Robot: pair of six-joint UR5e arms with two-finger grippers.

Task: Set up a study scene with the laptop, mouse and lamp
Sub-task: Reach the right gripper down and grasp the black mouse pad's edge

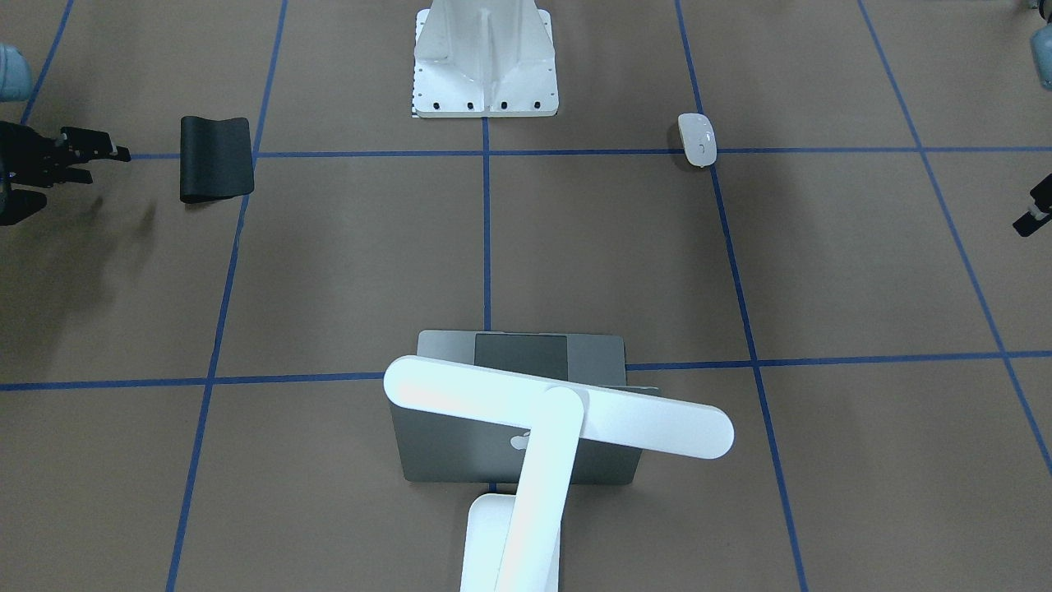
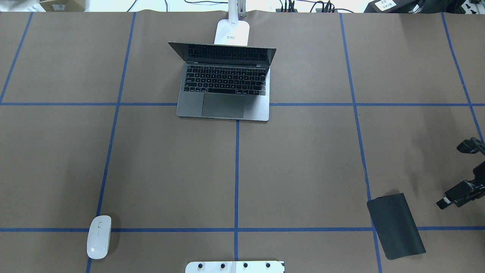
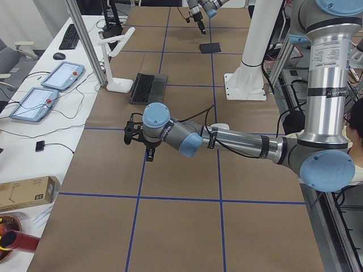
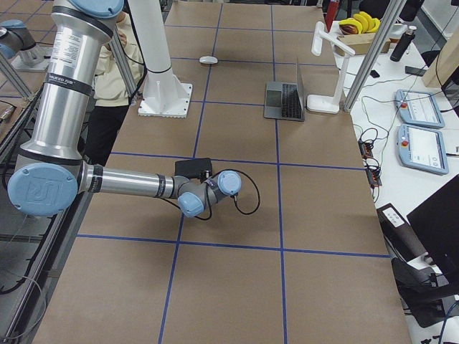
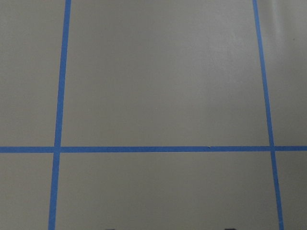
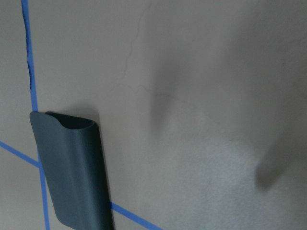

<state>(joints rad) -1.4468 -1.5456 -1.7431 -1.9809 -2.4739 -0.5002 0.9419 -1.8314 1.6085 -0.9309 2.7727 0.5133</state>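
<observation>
On the surface [image 2: 303,170], the white pedestal [image 1: 485,57] stands near centre. Far centre, the lamp [image 1: 542,411] stands just behind the open laptop [image 2: 223,91]. Front-on its head crosses the lid; overhead mostly its base shows. The black mat [image 2: 396,225] lies near right, the mouse [image 2: 99,237] near left. The left fingers [image 5: 231,228] are spread; the right fingers [image 1: 94,150], too.

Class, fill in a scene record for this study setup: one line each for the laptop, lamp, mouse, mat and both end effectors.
laptop: open, keyboard facing the robot, far middle of the table
lamp: base directly behind the laptop, head above its lid
mouse: alone, near side, robot's left
black mat: near side, robot's right, one end curled
right end effector: open, empty, beside the mat without touching it
left end effector: above bare table; open
</observation>
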